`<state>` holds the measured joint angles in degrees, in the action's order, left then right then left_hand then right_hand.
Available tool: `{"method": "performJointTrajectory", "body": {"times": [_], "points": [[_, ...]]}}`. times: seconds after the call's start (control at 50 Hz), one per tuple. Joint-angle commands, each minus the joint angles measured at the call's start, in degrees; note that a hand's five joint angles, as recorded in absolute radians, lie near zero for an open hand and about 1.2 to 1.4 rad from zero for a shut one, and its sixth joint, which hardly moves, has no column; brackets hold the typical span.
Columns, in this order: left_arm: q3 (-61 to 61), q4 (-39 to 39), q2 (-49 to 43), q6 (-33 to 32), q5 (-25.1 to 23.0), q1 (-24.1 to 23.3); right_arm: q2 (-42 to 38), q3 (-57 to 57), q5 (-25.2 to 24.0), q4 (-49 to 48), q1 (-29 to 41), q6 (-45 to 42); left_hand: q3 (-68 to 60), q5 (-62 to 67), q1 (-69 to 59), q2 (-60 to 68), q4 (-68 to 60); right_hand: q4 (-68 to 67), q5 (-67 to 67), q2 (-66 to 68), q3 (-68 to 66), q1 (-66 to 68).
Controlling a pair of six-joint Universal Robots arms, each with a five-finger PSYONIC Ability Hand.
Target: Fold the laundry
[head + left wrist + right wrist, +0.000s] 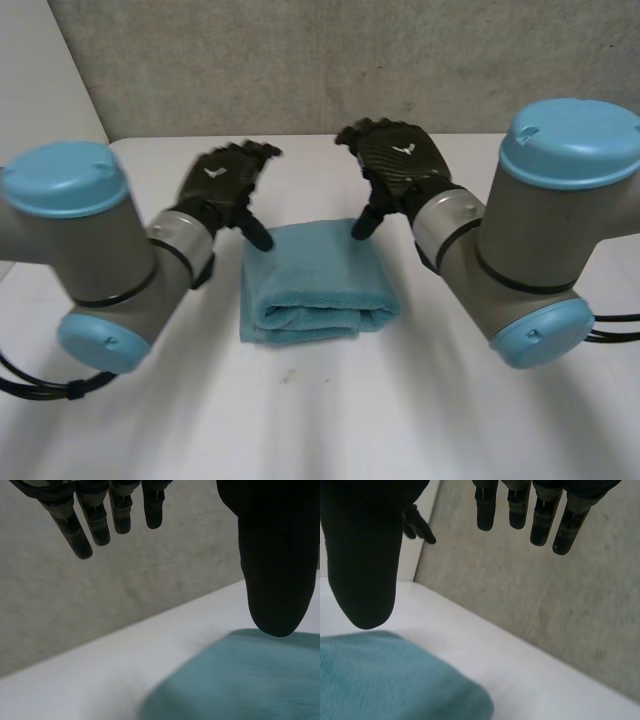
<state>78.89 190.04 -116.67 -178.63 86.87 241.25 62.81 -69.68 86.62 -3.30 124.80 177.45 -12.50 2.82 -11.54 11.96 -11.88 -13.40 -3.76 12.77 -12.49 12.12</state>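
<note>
The left hand (222,183), left of centre in the head view, has its fingers spread and relaxed and holds nothing. Its thumb points down at the far left corner of the towel (315,275). In the left wrist view the thumb tip hangs right at the cloth's edge (250,680), and I cannot tell whether it touches.

The right hand (400,160), right of centre, mirrors it: its fingers are loose and apart and grip nothing, and its thumb is aimed at the far right corner (385,680).

Between them, mid-frame on the white worktop (330,420), the teal towel lies as a compact, thick rectangle. Its layers are stacked and a rounded fold faces the bottom of the frame.

The folding looks essentially done. What seems left is at most a tidy-up of the slightly uneven lower edge and lifting both hands away.
</note>
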Motion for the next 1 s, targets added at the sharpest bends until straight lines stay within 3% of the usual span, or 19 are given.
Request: {"method": "performJointTrajectory", "body": {"times": [0.02,0.14,0.28,0.46,0.64,0.68,0.72,0.84,1.0], "points": [[-5.32,-7.49,-6.55,5.75,0.66,-3.60,-6.80,2.17,-2.94,5.23,-1.76,2.02,-1.25,0.93,-2.21,1.79,-1.87,3.40,3.76,-2.77,2.49,-2.12],[-3.30,-7.93,-7.78,5.22,9.00,-3.33,-14.03,7.54,-5.58,9.81,-1.49,2.02,-1.76,1.43,-2.71,2.29,-2.37,3.40,3.76,-2.77,2.49,-2.12],[-0.23,-8.89,-8.05,2.42,9.63,-1.32,-21.84,14.65,-6.46,15.95,-1.49,1.15,-1.59,1.26,-2.54,2.12,-2.20,3.40,3.76,-2.77,2.49,-2.12],[2.06,-9.77,-7.26,-1.72,9.28,-1.75,-21.50,18.17,-6.37,18.16,-2.28,0.18,-0.58,0.25,-1.53,1.11,-1.19,3.40,3.76,-2.77,2.49,-2.12],[-2.67,-11.00,2.04,-1.90,9.28,-3.51,-8.32,16.50,-4.79,17.54,-4.13,0.88,-0.41,0.09,-1.37,0.94,-1.03,3.40,3.76,-2.77,2.49,-2.12],[-3.90,-12.31,4.24,-1.90,9.10,-3.25,-5.42,15.62,-3.03,17.37,-5.09,1.06,-0.41,0.09,-1.37,0.94,-1.03,3.40,3.76,-2.77,2.49,-2.12],[-5.32,-14.26,6.63,-1.90,8.66,-2.98,0.79,13.53,1.78,17.02,-8.42,1.06,-0.41,0.09,-1.37,0.94,-1.03,3.40,3.76,-2.77,2.49,-2.12],[-9.18,-21.19,13.65,-1.20,4.02,1.40,11.17,8.34,6.90,17.01,-13.52,0.09,-0.41,0.09,-1.37,0.95,-1.03,3.40,3.76,-2.77,2.49,-2.12],[-7.70,-24.19,20.95,-0.84,0.49,5.37,18.31,0.52,6.64,17.02,-20.03,-3.24,0.77,-1.09,-0.19,-0.23,0.15,3.40,3.76,-2.77,2.49,-2.12]]}}
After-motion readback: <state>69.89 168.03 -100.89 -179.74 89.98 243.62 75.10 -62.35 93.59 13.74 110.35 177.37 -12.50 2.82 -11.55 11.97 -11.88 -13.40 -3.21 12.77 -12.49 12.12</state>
